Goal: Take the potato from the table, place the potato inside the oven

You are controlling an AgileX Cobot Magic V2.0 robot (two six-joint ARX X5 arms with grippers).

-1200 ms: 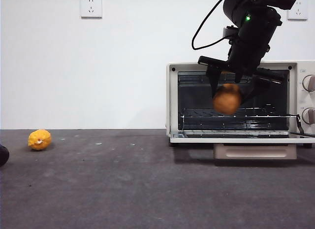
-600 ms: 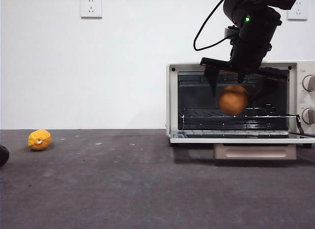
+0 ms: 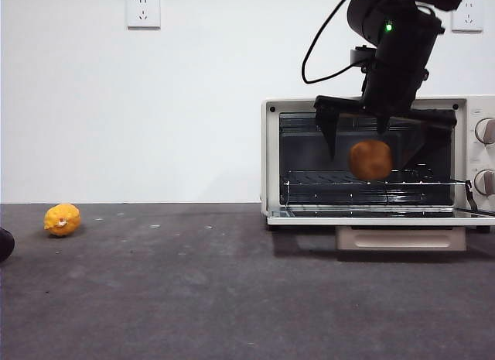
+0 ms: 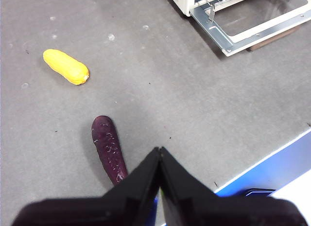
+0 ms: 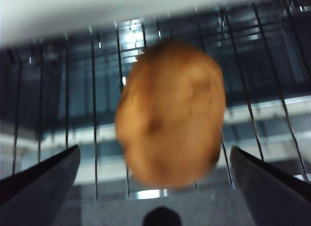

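In the oven [image 3: 272, 155] mouth, potato [image 3: 370, 159] between right gripper's [image 3: 377, 147] spread jaws

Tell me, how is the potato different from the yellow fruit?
The potato is orange-brown; the yellow fruit is bright yellow. The potato looks bigger than the fruit. The potato is at the oven's open front, between the right tool's open jaws; the fruit lies on the table, far off. The potato is roundish, the fruit long. The left tool waits.

Right pincer [image 3: 371, 143] spread wide, left pincer [image 4: 159, 155] closed.
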